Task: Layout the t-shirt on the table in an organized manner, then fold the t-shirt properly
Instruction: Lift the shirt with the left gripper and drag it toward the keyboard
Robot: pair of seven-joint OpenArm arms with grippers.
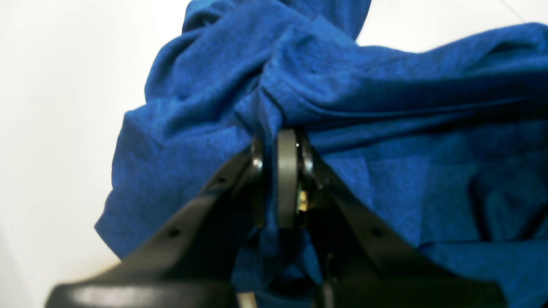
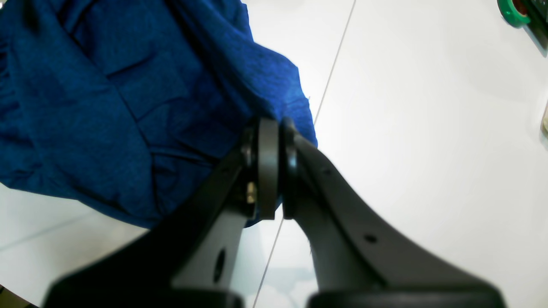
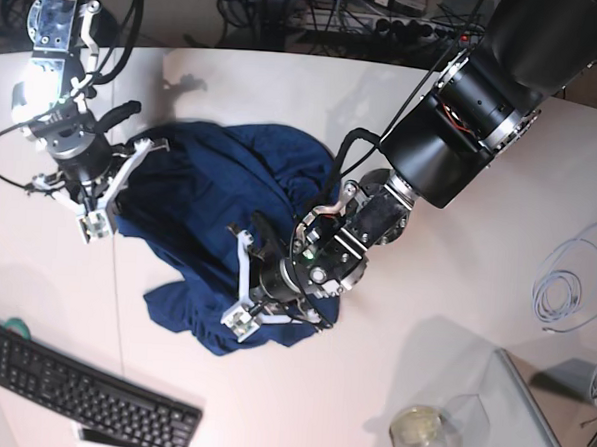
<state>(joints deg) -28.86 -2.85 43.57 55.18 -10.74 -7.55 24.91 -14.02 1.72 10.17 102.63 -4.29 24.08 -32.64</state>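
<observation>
The t-shirt lies crumpled in a dark blue heap on the white table. In the left wrist view my left gripper is shut on a bunched fold of the t-shirt, with cloth pinched between its fingers. In the base view the left gripper sits at the heap's near right edge. My right gripper is shut on an edge of the t-shirt, just above the table's seam line. In the base view the right gripper is at the heap's left side.
A black keyboard lies at the near left, with a green object beside it. A grey translucent tray and a glass stand at the near right. A coiled cable lies at the far right.
</observation>
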